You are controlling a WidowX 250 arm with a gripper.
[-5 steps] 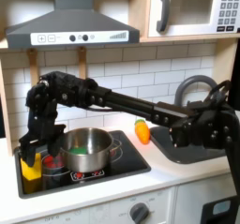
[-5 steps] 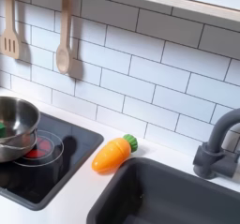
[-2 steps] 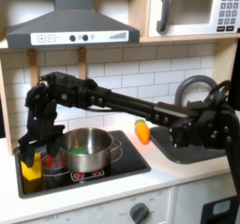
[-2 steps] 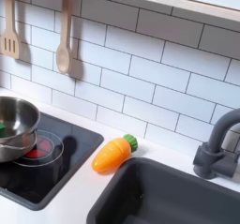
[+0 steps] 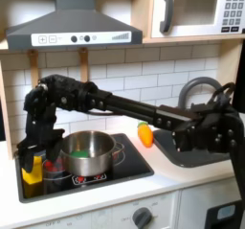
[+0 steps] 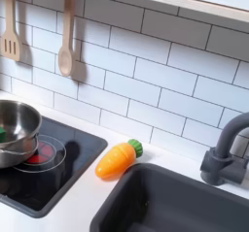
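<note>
Gripper (image 5: 32, 154) first: we see it hanging low over the left edge of the stove (image 5: 134, 166) in the first exterior view. It points down at a yellow thing (image 5: 33, 172) that sits at the stove's left edge. Its tips are right at the top of the yellow thing, and we think they touch it. The fingers are wide apart, not closed on it, though they look dark and small. The black arm (image 5: 105, 97) reaches across from the first exterior view's right side, high above the pot.

We see a shiny pot (image 5: 91, 154) in the middle of the stove, just beside the yellow thing. Something green lies inside the pot. In the second exterior view the pot (image 6: 14, 129) sits at the left edge, on a red ring of the stove (image 6: 68, 173).

We see a carrot (image 5: 144, 133) lying on the counter (image 5: 191, 180) between the stove and the sink (image 5: 182, 154). In the second exterior view the carrot (image 6: 118, 159) lies near the stove's right corner, with its green end toward the wall. The sink (image 6: 180, 202) is just beside it, and a grey tap (image 6: 226, 149) stands at the back edge of the sink.

We see a slotted wooden spatula and a wooden spoon hanging on the white tile wall above the stove. A grey hood (image 5: 72, 22) hangs over the stove, and a microwave (image 5: 196, 8) sits at the top right corner of the first exterior view.
</note>
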